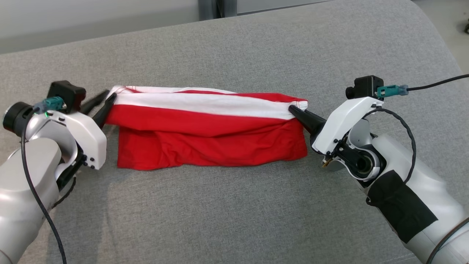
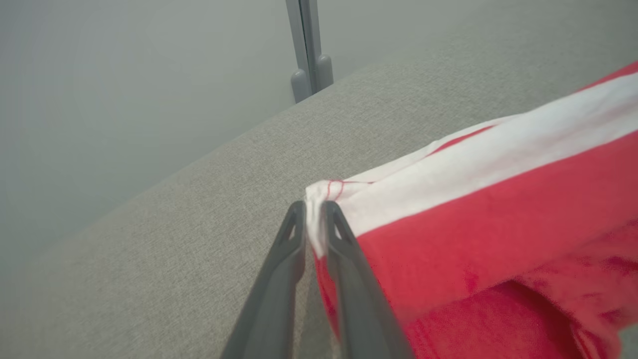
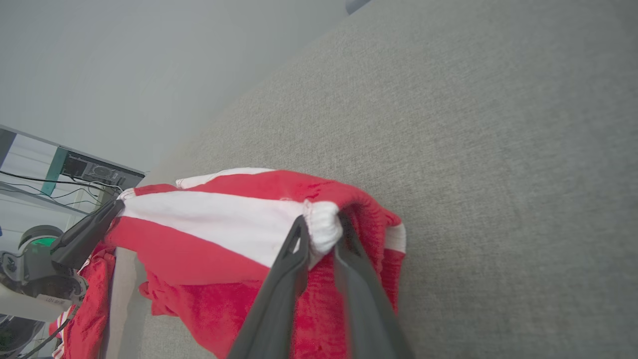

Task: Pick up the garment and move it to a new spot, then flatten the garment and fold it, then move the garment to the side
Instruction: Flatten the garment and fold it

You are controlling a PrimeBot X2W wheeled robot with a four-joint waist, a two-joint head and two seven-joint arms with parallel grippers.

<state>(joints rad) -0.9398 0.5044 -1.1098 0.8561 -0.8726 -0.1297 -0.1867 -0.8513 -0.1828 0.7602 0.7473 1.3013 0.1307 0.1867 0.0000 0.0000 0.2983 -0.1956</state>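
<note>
Red garment point(image 1: 205, 135) with white band, stretched taut; left pincer point(image 1: 111, 94) and right pincer point(image 1: 292, 107) each pinch an end.

shells point(image 1: 344, 121) white | fingers point(image 2: 279, 284) dark | cables point(image 1: 436, 86) black | forearm patch point(image 1: 401, 205): perhaps tape

I'm getting soft, even, fairly bright light. The garment point(image 1: 209, 135) casts just a faint shadow on the grey upholstery point(image 1: 234, 205) under its near edge. My left tool point(image 1: 111, 94) is smeared by motion blur in the head view. The 2 wrist views turn hazy in the background, with soft focus near their bottom edges.
</note>
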